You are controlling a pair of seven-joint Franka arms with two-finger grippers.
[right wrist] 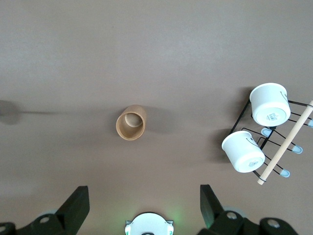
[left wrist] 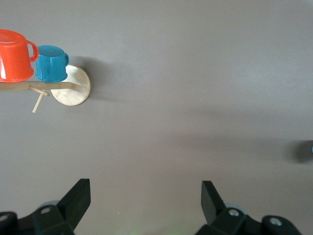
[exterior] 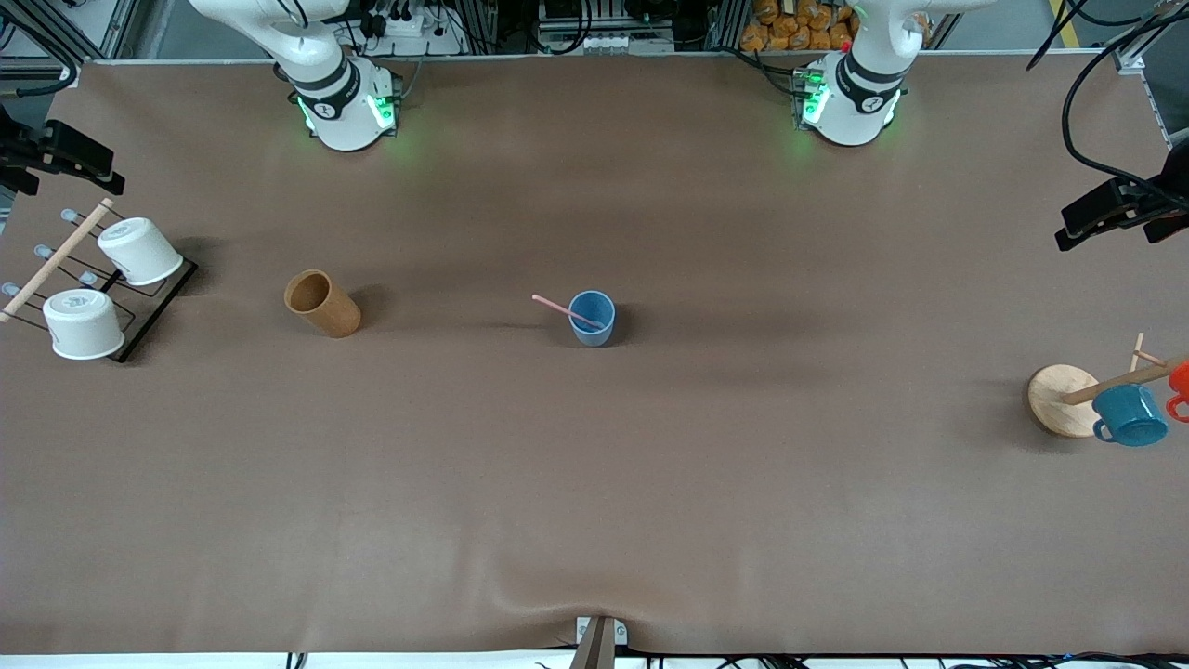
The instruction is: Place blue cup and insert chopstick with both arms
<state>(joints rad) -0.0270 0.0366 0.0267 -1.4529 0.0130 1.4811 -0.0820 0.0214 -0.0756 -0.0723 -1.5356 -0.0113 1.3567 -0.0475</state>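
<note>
The light-blue cup [exterior: 592,318] stands upright in the middle of the table. The pale-pink chopstick [exterior: 557,308] leans inside it, its free end pointing toward the right arm's end of the table. A sliver of the cup shows at the edge of the left wrist view [left wrist: 311,150]. My left gripper [left wrist: 145,196] is open and empty, high over bare table near its base. My right gripper [right wrist: 144,200] is open and empty, high over the table near its own base. Both grippers show at the side edges of the front view.
A brown cylindrical cup [exterior: 321,303] stands upright toward the right arm's end. A black wire rack [exterior: 139,311] there holds two white cups and a wooden rod. At the left arm's end, a wooden mug stand [exterior: 1064,398] carries a teal mug [exterior: 1130,415] and an orange mug [exterior: 1180,383].
</note>
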